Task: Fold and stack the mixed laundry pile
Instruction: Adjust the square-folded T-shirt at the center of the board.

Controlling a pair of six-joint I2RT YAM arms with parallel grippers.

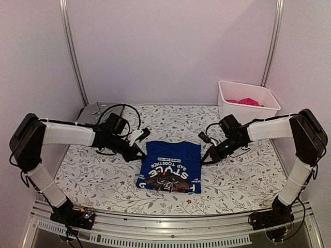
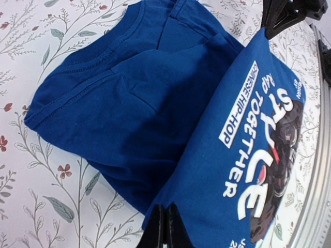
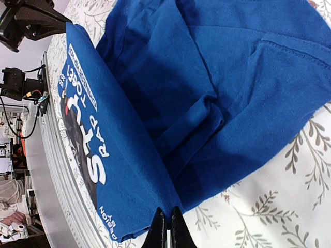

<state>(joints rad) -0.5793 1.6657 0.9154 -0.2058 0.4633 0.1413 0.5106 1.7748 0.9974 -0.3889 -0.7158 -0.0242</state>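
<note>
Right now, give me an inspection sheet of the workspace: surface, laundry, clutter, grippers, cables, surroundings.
Surface: floral cover, lying smooth on the table.
Job's things: blue shirt mid-table, partly folded, print up; pink garment in the bin; grey cloth at the back left corner.
Clutter: white bin at the back right.
Grippers: left gripper shut on one edge of the blue shirt; right gripper shut on the opposite edge.
Cables: black cables looped on both arms, none lying on the shirt.
Surroundings: white walls, two metal uprights, a rail along the near edge.
</note>
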